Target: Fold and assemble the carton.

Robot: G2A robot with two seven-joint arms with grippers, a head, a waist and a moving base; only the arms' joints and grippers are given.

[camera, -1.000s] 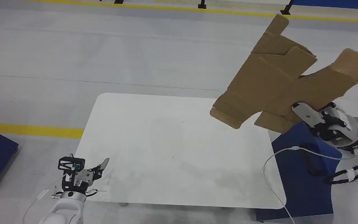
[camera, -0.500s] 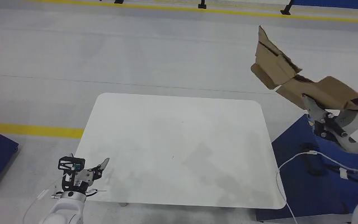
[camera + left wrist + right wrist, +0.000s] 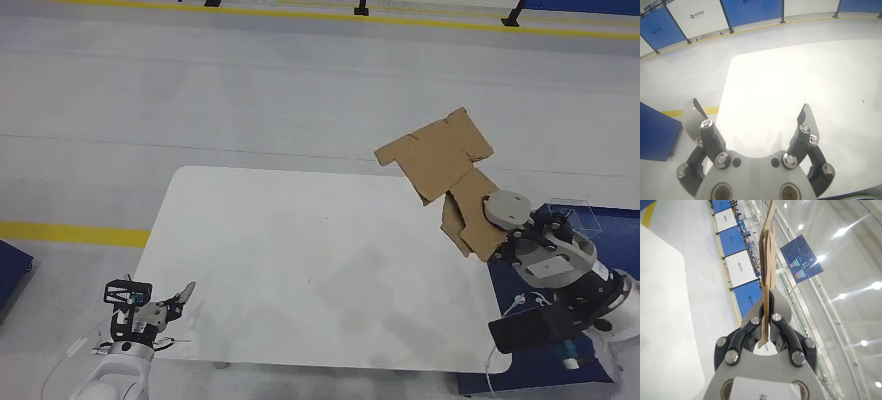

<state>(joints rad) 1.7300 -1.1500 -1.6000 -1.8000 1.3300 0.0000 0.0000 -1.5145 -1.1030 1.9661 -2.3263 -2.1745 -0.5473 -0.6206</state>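
A flat brown cardboard carton point(image 3: 443, 172) hangs in the air over the far right corner of the white table point(image 3: 300, 270). My right gripper point(image 3: 497, 238) is shut on its near edge, beside the table's right side. In the right wrist view the carton point(image 3: 767, 256) stands edge-on, pinched between the fingers of the right gripper point(image 3: 766, 306). My left gripper point(image 3: 170, 306) rests open at the table's near left corner; in the left wrist view the left gripper point(image 3: 750, 108) holds nothing between its fingers.
A dark blue box point(image 3: 545, 330) with a white cable stands right of the table under the right arm. Another blue box point(image 3: 657, 132) sits on the floor left of the table. Yellow floor lines point(image 3: 70, 234) run past the table.
The right arm swung the carton from high at the far right down and toward the table's far right corner, and the carton now faces the top camera more flatly. The left arm kept still.
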